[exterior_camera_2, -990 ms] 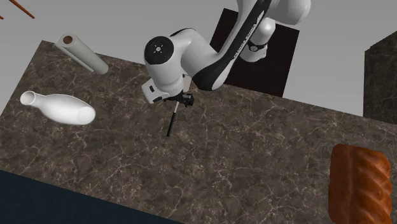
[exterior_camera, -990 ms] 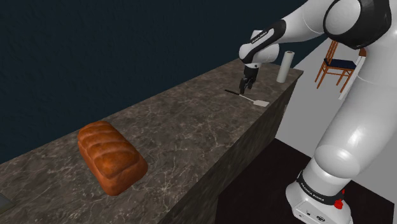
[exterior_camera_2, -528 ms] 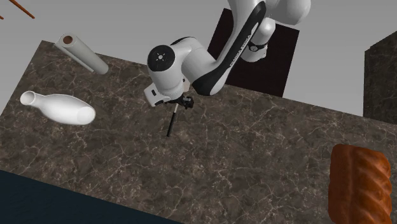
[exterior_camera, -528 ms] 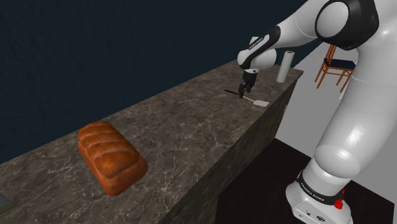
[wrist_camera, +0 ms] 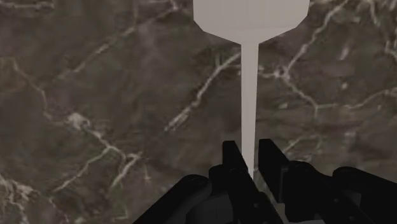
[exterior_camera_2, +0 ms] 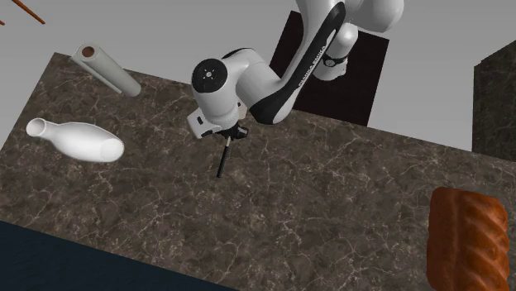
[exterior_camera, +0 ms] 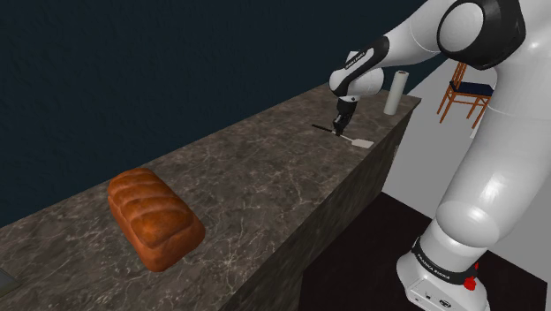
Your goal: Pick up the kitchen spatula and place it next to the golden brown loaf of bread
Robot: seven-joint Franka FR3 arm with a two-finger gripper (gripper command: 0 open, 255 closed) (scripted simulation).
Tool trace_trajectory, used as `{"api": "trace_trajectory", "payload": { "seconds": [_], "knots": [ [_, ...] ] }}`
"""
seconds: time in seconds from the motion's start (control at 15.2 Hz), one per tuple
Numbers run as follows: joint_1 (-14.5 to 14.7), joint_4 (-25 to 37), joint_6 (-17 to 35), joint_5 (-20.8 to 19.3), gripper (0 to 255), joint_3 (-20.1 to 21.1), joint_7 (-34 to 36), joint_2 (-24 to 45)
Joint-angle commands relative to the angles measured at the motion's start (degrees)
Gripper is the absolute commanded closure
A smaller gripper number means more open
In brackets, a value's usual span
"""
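The spatula (wrist_camera: 249, 95) lies flat on the dark marble counter (exterior_camera: 265, 185), a pale blade on a thin shaft with a dark handle end (exterior_camera_2: 221, 164). My gripper (wrist_camera: 251, 162) is down at the counter with its black fingers (wrist_camera: 232, 159) clasped on the shaft. In the shoulder view the gripper (exterior_camera: 337, 129) stands over the spatula (exterior_camera: 359, 143) at the counter's far end. The golden brown loaf (exterior_camera: 154, 216) rests far from it at the near end, and at the second exterior view's lower right edge (exterior_camera_2: 467, 236).
A white bottle (exterior_camera_2: 74, 139) stands upright and a grey roll (exterior_camera_2: 107, 70) sits near the spatula's end of the counter. The counter edge (exterior_camera: 353, 190) drops to the floor beside the stand. A wooden chair (exterior_camera: 468, 88) stands beyond.
The fingers have come together on the spatula's shaft. The hand dropped slightly toward the counter a second ago and has held still since.
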Motion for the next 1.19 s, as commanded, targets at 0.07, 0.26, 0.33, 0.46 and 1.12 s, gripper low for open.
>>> {"api": "trace_trajectory", "payload": {
  "seconds": [0.07, 0.26, 0.33, 0.46, 1.12],
  "knots": [
    [0.0, 0.0, 0.0, 0.0, 255, 0.0, 0.0, 0.0],
    [0.0, 0.0, 0.0, 0.0, 255, 0.0, 0.0, 0.0],
    [0.0, 0.01, 0.0, 0.0, 255, 0.0, 0.0, 0.0],
    [0.05, 0.25, -0.69, -0.31, 255, -0.06, 0.23, -0.49],
    [0.35, 3.51, -7.87, -2.82, 255, -0.36, 2.16, -4.78]
  ]
}}
